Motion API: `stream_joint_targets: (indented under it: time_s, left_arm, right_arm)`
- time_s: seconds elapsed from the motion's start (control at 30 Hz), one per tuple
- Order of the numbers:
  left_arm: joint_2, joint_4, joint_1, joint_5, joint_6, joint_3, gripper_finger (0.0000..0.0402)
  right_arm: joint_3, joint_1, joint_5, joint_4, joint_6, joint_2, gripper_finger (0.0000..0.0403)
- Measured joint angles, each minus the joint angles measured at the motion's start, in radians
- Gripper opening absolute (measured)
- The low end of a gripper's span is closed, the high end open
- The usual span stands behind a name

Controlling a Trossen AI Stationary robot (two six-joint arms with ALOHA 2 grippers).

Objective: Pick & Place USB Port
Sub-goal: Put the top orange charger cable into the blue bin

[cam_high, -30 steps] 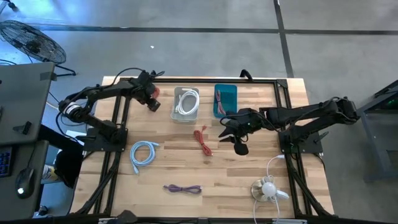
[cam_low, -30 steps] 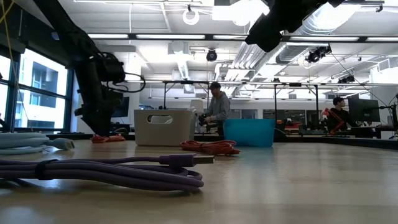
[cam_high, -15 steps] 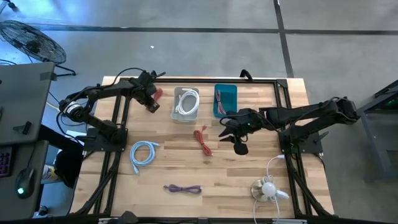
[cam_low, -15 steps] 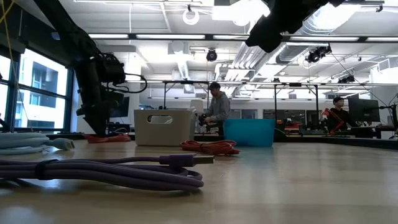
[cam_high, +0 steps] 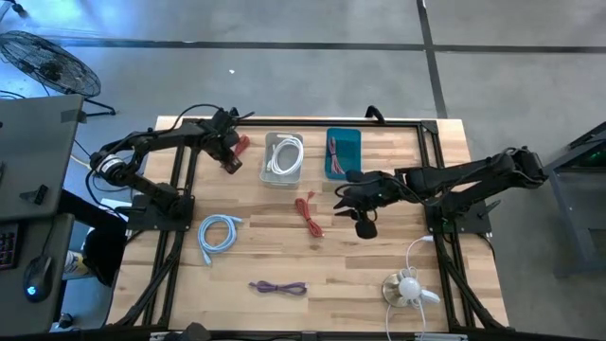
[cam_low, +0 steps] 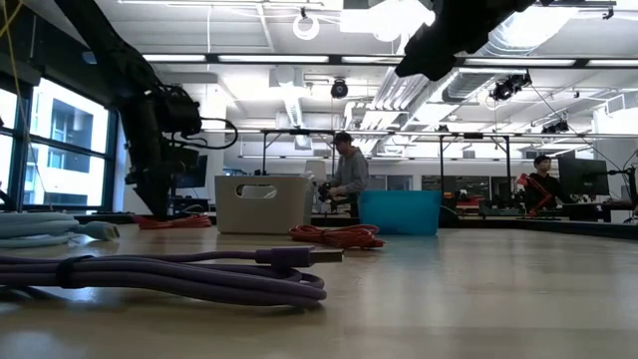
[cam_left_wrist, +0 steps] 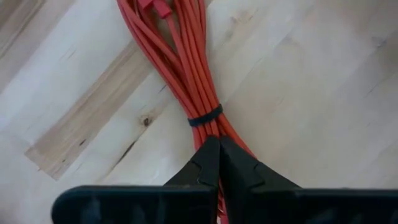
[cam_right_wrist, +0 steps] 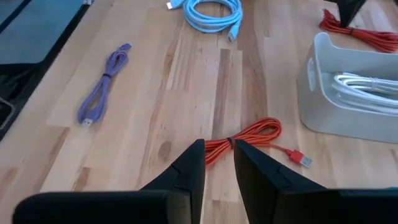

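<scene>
Left wrist view — left gripper (cam_left_wrist: pixel 217 163) apparently pinches red cable bundle (cam_left_wrist: pixel 186 68).

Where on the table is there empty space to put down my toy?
There is bare wood between the purple cable and the white fan, and in the near left corner below the blue cable. The back is crowded: white bin, blue bin, red cables and both arms.
</scene>
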Motion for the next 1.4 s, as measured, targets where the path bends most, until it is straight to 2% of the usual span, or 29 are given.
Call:
stream_joint_targets:
  time_s: [0.27, 0.6, 0.83, 1.23, 1.4]
  left_arm:
    - [-0.115, -0.026, 0.0, 0.013, 0.003, -0.003, 0.0]
    - [-0.36, -0.101, 0.0, 0.033, 0.002, -0.003, 0.0]
    - [-0.523, -0.164, 0.001, 0.042, 0.002, -0.001, 0.0]
    - [-0.546, -0.181, 0.002, 0.074, 0.041, -0.001, 0.0003]
    - [-0.545, -0.183, 0.002, 0.08, 0.132, -0.001, 0.0032]
  right_arm:
    - [0.0, 0.0, 0.01, 0.0, 0.0, 0.0, 0.0078]
    - [0.0, -0.002, 0.011, 0.0, -0.001, 0.0, 0.0078]
    - [0.0, -0.003, 0.056, 0.001, -0.002, 0.0, 0.0078]
    - [0.0, -0.003, 0.053, 0.009, -0.008, 0.0, 0.0078]
    - [0.0, -0.003, 0.052, 0.008, -0.009, 0.0, 0.0078]
